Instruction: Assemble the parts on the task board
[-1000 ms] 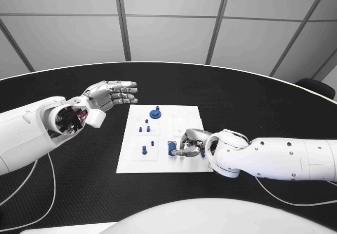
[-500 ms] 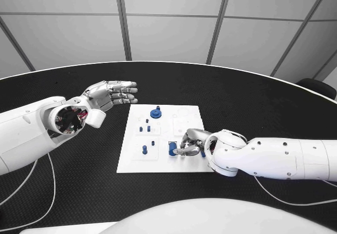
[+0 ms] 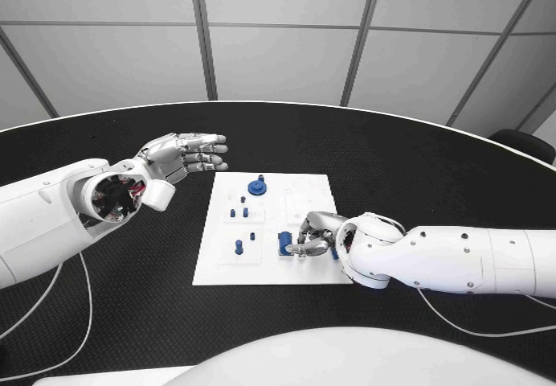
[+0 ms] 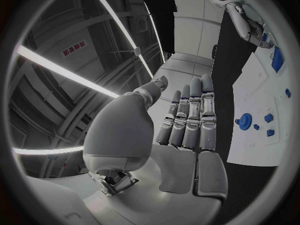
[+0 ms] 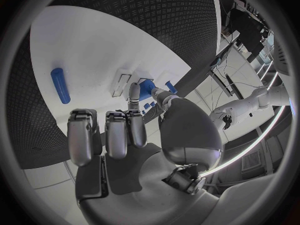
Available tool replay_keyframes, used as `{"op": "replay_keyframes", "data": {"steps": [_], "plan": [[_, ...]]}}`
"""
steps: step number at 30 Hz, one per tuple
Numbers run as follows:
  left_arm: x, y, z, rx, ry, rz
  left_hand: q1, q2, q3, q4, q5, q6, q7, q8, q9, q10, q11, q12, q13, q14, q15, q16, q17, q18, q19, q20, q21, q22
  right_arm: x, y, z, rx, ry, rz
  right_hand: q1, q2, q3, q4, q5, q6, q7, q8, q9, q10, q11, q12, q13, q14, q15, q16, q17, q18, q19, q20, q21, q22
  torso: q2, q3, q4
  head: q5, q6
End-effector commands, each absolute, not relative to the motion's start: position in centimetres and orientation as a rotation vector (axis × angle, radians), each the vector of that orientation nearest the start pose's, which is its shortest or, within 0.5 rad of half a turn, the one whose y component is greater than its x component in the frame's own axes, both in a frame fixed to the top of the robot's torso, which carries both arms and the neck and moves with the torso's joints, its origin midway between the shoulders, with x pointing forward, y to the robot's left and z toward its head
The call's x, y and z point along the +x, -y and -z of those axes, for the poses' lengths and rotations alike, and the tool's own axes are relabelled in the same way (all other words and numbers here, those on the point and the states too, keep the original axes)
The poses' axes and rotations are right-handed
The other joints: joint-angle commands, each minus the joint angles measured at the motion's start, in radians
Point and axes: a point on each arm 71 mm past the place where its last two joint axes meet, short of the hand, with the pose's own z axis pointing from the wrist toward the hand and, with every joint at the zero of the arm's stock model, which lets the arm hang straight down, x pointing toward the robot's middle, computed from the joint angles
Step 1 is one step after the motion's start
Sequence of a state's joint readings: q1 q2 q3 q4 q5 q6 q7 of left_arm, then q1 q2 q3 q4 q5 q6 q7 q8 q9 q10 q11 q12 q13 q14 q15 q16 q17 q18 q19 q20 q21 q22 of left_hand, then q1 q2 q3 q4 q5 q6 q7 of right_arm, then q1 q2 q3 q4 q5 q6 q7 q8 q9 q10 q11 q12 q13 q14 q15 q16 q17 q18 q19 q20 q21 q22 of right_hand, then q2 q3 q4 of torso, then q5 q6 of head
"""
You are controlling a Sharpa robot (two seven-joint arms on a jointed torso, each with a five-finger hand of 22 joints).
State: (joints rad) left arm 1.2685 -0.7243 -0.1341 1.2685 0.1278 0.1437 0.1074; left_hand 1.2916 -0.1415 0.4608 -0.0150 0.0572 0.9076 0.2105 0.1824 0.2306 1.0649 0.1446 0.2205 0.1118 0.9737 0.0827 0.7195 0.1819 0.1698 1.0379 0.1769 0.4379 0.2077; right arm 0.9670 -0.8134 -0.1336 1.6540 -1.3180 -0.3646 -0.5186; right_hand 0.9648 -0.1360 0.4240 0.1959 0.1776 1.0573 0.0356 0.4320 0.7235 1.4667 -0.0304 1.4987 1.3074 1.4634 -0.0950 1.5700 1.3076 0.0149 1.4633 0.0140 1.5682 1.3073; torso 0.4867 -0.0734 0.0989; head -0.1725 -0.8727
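Note:
The white task board [image 3: 269, 265] lies mid-table. My right hand [image 3: 312, 238] rests on its near right part. There its thumb and a finger pinch an upright blue part [image 3: 285, 243], seen close up as the blue part [image 5: 147, 88] in the right wrist view. A blue cylinder [image 5: 60, 85] lies flat on the board beside that hand, and a blue piece [image 3: 335, 252] shows at the hand's right side. A round blue part [image 3: 256, 188] stands at the board's far end. My left hand [image 3: 186, 157] hovers open above the table, off the board's far left corner.
Small blue pegs [image 3: 238, 213] stand in the board's left column, with more pegs [image 3: 239, 247] nearer me. In the left wrist view the board [image 4: 256, 95] with its round part [image 4: 244, 120] lies beyond my left hand [image 4: 187, 120]. Black table surrounds the board.
My right arm has edged slightly left, with its hand staying on the blue part. The left hand has not moved.

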Motion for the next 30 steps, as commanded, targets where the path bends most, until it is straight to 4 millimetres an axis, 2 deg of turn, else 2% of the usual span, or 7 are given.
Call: {"op": "replay_keyframes", "data": {"steps": [1, 9, 11, 16, 20, 30], "plan": [[52.1, -20.2, 20.7, -1.231, -1.861, 1.676, -0.001, 0.001, 0.000, 0.006, -0.004, -0.007, -0.003, -0.003, -0.001, -0.005, 0.000, 0.007, -0.002, -0.005, 0.003, -0.006, 0.001, 0.012, 0.006, 0.001, -0.004, -0.001, 38.9, 17.4, 31.7, 0.227, -2.117, -0.471, -0.004, -0.004, 0.003, -0.003, 0.006, -0.002, 0.000, 0.004, -0.001, 0.079, -0.006, 0.005, 0.232, 0.107, -0.002, 0.001, 0.263, -0.015, 0.107, -0.006, 0.003, 0.263, -0.001, -0.0009, -0.0015, 0.001, 0.000], [52.1, -20.2, 20.7, -1.232, -1.861, 1.674, -0.001, 0.001, 0.000, 0.006, -0.004, -0.007, -0.003, -0.003, -0.001, -0.005, 0.000, 0.007, -0.002, -0.005, 0.003, -0.006, 0.001, 0.012, 0.006, 0.001, -0.004, -0.001, 38.8, 17.3, 31.7, 0.216, -2.119, -0.484, 0.009, -0.020, 0.003, -0.020, -0.001, -0.004, -0.001, 0.006, -0.003, 0.079, -0.006, 0.005, 0.232, 0.107, -0.003, 0.001, 0.263, -0.015, 0.107, -0.006, 0.003, 0.263, 0.000, -0.0017, -0.0002, 0.001, 0.000], [52.1, -20.3, 20.7, -1.232, -1.860, 1.674, -0.001, 0.001, 0.000, 0.006, -0.004, -0.007, -0.003, -0.003, -0.001, -0.005, 0.000, 0.007, -0.002, -0.005, 0.003, -0.006, 0.001, 0.012, 0.006, 0.001, -0.004, -0.001, 38.7, 17.2, 31.6, 0.214, -2.117, -0.493, 0.015, -0.030, 0.002, -0.027, -0.008, -0.004, -0.001, 0.007, -0.005, 0.079, -0.006, 0.006, 0.233, 0.107, -0.002, 0.001, 0.263, -0.015, 0.107, -0.006, 0.003, 0.263, 0.001, -0.0011, -0.0001, 0.003, 0.000], [52.1, -20.4, 20.7, -1.233, -1.859, 1.673, -0.001, 0.001, 0.000, 0.006, -0.004, -0.007, -0.003, -0.003, -0.001, -0.005, 0.000, 0.007, -0.002, -0.005, 0.003, -0.006, 0.001, 0.012, 0.006, 0.001, -0.004, -0.001, 38.3, 17.3, 31.1, 0.216, -2.100, -0.521, 0.014, -0.037, -0.001, -0.029, -0.013, -0.004, 0.000, 0.008, -0.005, 0.080, -0.006, 0.008, 0.234, 0.107, -0.002, 0.001, 0.263, -0.015, 0.107, -0.006, 0.003, 0.263, 0.001, -0.0004, -0.0002, 0.003, 0.000], [52.1, -20.4, 20.7, -1.234, -1.858, 1.672, 0.000, 0.001, 0.000, 0.008, -0.004, -0.007, -0.004, -0.003, -0.002, -0.006, 0.000, 0.009, -0.002, -0.005, 0.003, -0.006, 0.003, 0.012, 0.008, 0.001, -0.008, -0.004, 38.1, 17.5, 30.8, 0.222, -2.085, -0.536, 0.011, -0.038, -0.002, -0.027, -0.015, -0.004, 0.000, 0.008, -0.006, 0.080, -0.005, 0.009, 0.234, 0.107, -0.002, 0.001, 0.263, -0.015, 0.107, -0.006, 0.003, 0.263, 0.001, -0.0006, -0.0024, 0.005, 0.000], [52.1, -20.4, 20.7, -1.233, -1.858, 1.673, 0.000, 0.001, 0.000, 0.008, -0.004, -0.007, -0.004, -0.003, -0.002, -0.006, 0.000, 0.009, -0.002, -0.005, 0.003, -0.006, 0.003, 0.012, 0.008, 0.001, -0.008, -0.004, 38.1, 17.9, 30.6, 0.240, -2.059, -0.539, -0.025, -0.019, -0.010, 0.007, -0.013, 0.000, -0.001, 0.012, -0.011, 0.080, -0.006, 0.009, 0.235, 0.107, -0.002, 0.001, 0.263, -0.015, 0.107, -0.006, 0.003, 0.263, 0.001, 0.0000, 0.0008, 0.001, 0.000]]}}
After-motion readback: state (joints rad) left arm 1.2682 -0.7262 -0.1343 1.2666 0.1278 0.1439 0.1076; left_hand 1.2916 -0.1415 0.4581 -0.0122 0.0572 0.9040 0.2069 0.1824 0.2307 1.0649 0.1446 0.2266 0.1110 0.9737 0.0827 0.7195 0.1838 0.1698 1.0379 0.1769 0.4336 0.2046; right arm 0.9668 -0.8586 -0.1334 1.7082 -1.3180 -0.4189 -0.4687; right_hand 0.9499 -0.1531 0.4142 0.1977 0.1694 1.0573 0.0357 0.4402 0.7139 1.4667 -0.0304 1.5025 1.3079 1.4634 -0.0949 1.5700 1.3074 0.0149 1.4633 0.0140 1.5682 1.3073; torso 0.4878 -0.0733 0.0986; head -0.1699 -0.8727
